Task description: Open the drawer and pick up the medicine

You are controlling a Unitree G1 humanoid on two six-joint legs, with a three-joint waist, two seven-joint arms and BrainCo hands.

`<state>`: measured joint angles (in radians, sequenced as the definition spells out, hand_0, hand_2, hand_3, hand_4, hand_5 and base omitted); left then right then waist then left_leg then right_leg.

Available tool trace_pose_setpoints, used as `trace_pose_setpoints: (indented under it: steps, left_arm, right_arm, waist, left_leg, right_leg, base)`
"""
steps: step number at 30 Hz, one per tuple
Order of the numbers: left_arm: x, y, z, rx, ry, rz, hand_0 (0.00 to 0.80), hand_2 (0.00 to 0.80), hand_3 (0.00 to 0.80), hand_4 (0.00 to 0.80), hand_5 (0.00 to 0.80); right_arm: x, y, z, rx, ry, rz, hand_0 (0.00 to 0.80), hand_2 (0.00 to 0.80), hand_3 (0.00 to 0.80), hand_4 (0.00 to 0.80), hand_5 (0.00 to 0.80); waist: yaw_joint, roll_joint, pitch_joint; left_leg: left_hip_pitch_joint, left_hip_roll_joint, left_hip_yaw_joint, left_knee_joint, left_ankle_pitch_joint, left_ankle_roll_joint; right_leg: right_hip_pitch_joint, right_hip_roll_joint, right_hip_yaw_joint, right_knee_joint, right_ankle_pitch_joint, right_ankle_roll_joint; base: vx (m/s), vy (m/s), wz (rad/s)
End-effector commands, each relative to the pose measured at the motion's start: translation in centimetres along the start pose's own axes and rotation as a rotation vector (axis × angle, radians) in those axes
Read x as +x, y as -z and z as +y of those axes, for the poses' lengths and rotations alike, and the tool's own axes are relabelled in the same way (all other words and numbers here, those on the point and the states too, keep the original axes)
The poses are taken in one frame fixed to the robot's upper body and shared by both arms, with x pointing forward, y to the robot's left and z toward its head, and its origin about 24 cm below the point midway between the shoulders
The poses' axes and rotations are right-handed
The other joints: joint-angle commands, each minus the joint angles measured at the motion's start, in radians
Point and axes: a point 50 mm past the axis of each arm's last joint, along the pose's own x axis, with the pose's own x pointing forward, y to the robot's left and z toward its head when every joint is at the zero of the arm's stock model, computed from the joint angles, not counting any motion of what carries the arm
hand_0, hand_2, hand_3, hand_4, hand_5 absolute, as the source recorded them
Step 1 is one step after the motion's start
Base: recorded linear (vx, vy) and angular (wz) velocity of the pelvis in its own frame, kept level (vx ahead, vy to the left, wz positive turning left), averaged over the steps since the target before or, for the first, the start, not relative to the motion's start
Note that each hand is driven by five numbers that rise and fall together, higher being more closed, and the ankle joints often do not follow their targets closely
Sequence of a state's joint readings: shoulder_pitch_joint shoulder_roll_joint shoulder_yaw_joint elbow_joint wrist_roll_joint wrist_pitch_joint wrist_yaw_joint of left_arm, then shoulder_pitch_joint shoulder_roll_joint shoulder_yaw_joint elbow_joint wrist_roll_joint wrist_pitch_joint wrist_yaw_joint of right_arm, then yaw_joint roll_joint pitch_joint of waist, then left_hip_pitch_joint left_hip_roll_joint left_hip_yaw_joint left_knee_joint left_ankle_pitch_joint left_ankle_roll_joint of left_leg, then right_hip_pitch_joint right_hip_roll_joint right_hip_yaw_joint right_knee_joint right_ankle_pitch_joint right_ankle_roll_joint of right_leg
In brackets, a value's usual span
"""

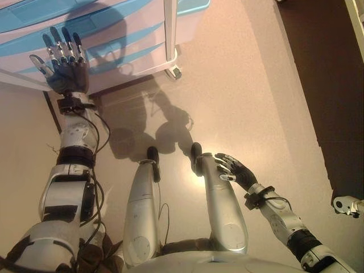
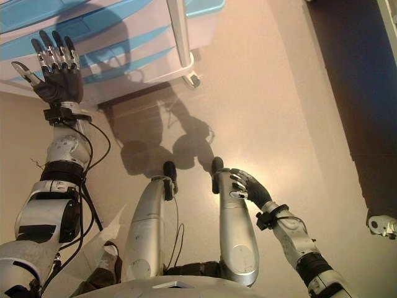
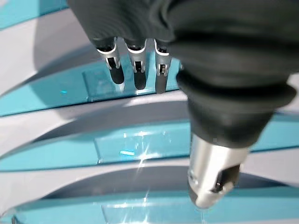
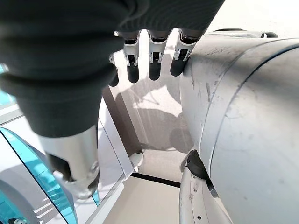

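- Left hand [image 1: 67, 73]: fingers straight and spread, holding nothing, raised before the drawer unit [image 1: 125, 40].
- Drawers: translucent blue fronts [image 3: 140, 144], all shut. The fingertips [image 3: 139, 80] hover at one front's upper lip.
- Medicine: not visible; presumably inside a drawer.
- Handling, judged: the plastic front looks smooth, light and slippery, so hook the fingers under the recessed lip.
- Right hand [image 2: 249, 186]: loosely open and empty, low beside the robot, well away from the drawers.

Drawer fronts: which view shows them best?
Left wrist view: the blue drawer fronts fill it, all shut, behind the open left robot hand. Eye views catch them at the top edge; right wrist view a sliver.
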<state>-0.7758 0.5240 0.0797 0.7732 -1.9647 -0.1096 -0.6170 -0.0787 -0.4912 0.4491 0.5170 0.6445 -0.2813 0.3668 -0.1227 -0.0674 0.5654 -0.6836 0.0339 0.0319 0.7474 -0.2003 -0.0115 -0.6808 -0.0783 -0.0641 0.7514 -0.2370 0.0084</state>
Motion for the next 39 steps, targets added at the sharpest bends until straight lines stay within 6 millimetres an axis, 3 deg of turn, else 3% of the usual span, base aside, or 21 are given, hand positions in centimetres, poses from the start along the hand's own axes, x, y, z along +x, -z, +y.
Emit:
trace_pose_setpoints:
  steps: [1,8,18,27,39]
  left_arm:
    - [0.1,-0.5,-0.1,0.021,0.007,0.025,0.0,0.0,0.0,0.0,0.0]
    - [-1.4,1.2,1.3,-0.037,-0.025,0.078,0.0,0.0,0.0,0.0,0.0]
    - [-1.8,1.6,2.1,-0.052,-0.069,0.079,0.0,0.0,0.0,0.0,0.0]
    - [-0.6,0.7,1.1,-0.013,-0.03,0.034,0.0,0.0,0.0,0.0,0.0]
    - [2.5,-0.9,-1.7,0.066,0.046,-0.027,0.0,0.0,0.0,0.0,0.0]
  right_arm:
    - [-2.0,4.0,1.6,0.045,-0.056,0.171,0.0,0.0,0.0,0.0,0.0]
    - [-1.6,3.8,1.7,0.044,-0.059,0.162,0.0,0.0,0.0,0.0,0.0]
    - [-1.1,3.7,2.3,0.06,-0.076,0.152,0.0,0.0,0.0,0.0,0.0]
    - [-1.2,3.6,2.1,0.047,-0.071,0.155,0.0,0.0,0.0,0.0,0.0]
    - [-1.8,3.9,1.6,0.034,-0.067,0.164,0.0,0.0,0.0,0.0,0.0]
  waist:
    - [0.002,0.017,-0.045]
    - [0.004,0.015,-0.045]
    - [0.003,0.0,-0.045]
    - [-0.004,0.004,-0.045]
    - [-0.011,0.01,-0.045]
  left_leg:
    - [0.038,-0.052,0.13,-0.167,-0.029,0.089]
    - [0.044,-0.055,0.128,-0.179,-0.023,0.086]
    - [0.049,-0.043,0.132,-0.182,-0.027,0.088]
    - [0.036,-0.048,0.134,-0.171,-0.037,0.095]
    - [0.037,-0.046,0.146,-0.165,-0.047,0.102]
  right_leg:
    - [-0.057,0.02,-0.007,0.039,0.032,0.03]
    - [-0.051,0.022,-0.01,0.033,0.039,0.035]
    - [-0.053,0.024,-0.016,0.045,0.05,0.044]
    - [-0.072,0.025,-0.006,0.049,0.055,0.047]
    - [-0.074,0.017,0.0,0.042,0.062,0.049]
  base:
    - [0.0,0.0,0.0]
    - [0.0,0.0,0.0]
    - [-0.008,-0.017,0.0]
    - [0.003,0.021,-0.01]
    - [0.009,0.02,-0.01]
